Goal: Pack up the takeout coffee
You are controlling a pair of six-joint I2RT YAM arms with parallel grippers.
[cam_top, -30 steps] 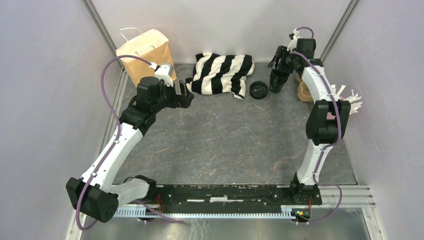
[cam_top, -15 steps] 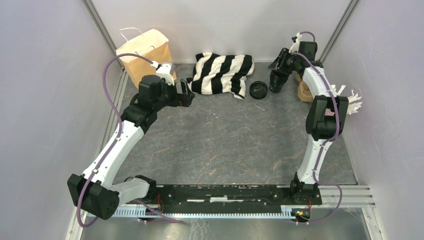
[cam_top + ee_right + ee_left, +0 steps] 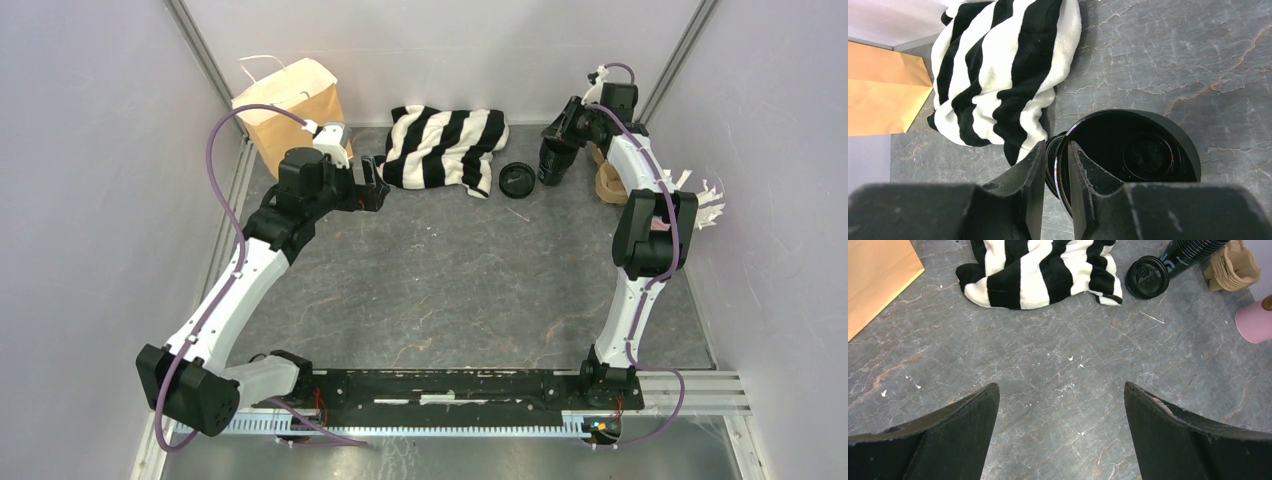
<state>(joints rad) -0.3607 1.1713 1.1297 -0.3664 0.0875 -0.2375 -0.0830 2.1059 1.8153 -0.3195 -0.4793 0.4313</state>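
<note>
Not much to read here, tbh. The takeout coffee (image 3: 517,181) has some moulded mark in the middle of its round black lid. The black cup (image 3: 552,165) itself, next to the loose lid, has a bit of white print low on its side. Both are too small to make out.

The takeout coffee sits near the far edge of the tabletop (image 3: 450,290), right of the middle. Its loose lid is just off the right end of the striped towel (image 3: 445,145) and right up against the cup. The lid lies flat on the tabletop, off the cup. There's no cup under it.

The right gripper (image 3: 1055,150) sits on the lidless takeout coffee with its jaws pinched nearly together over the rim, one finger inside and one outside. That cup stands upright, mouth up, towards the far right corner.

The left gripper (image 3: 1060,432) hangs over the tabletop towards the far left corner, jaws spread wide with only bare tabletop between them. It's close to the brown paper bag (image 3: 290,110), which stands upright in that corner.
</note>
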